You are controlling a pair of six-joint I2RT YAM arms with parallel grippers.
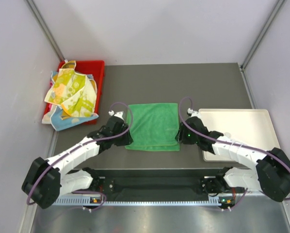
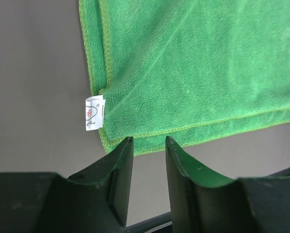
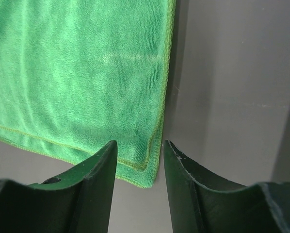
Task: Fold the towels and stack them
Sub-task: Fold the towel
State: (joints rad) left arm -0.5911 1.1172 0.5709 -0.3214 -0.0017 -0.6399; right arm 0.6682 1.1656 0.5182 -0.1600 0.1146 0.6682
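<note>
Green towel (image 1: 153,125): folded double, flat, centre of desk (image 1: 150,80). Left end effector (image 2: 149,141): open, at towel's lower-left corner. Right end effector (image 3: 140,143): open, at lower-right corner. Other towels (image 1: 70,97): heaped in bin (image 1: 99,68), upper left.

Surface: dark grey table (image 1: 150,82) | centre: green towel (image 1: 153,126) folded, lying flat right on the tabletop | far left: red bin (image 1: 99,70) sitting at the table's corner | right: white tray (image 1: 237,126) flat on the table, apart from the towel
</note>
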